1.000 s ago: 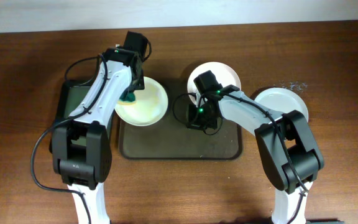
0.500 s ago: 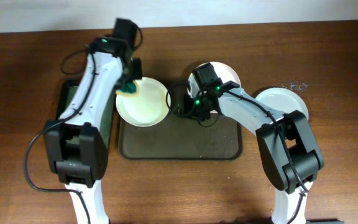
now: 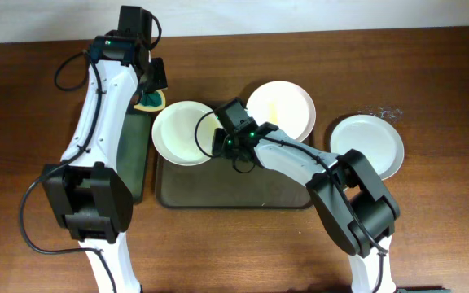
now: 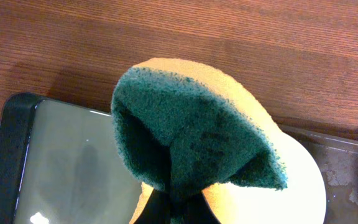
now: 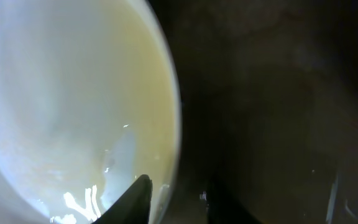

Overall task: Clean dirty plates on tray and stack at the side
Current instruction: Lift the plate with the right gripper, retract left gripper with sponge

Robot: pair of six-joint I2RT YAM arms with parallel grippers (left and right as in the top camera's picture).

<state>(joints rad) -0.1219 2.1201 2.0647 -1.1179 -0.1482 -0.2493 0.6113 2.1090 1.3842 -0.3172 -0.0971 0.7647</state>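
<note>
Three white plates show in the overhead view. The left plate (image 3: 181,134) lies on the left of the dark brown tray (image 3: 234,183) and has a yellowish film. The middle plate (image 3: 283,108) overlaps the tray's back edge. The third plate (image 3: 369,145) lies on the table to the right of the tray. My left gripper (image 3: 150,94) is shut on a green and yellow sponge (image 4: 191,137), held off the left plate's back-left rim. My right gripper (image 3: 218,144) is open. Its fingers (image 5: 135,199) straddle the left plate's (image 5: 67,93) right rim.
A smaller black tray with a greenish base (image 3: 133,155) lies left of the brown tray, under my left arm; it also shows in the left wrist view (image 4: 67,162). Small crumbs (image 3: 385,111) lie on the table behind the third plate.
My left gripper lifted the sponge off the left plate and moved back and left. My right gripper moved left from the middle plate to the left plate's right rim.
</note>
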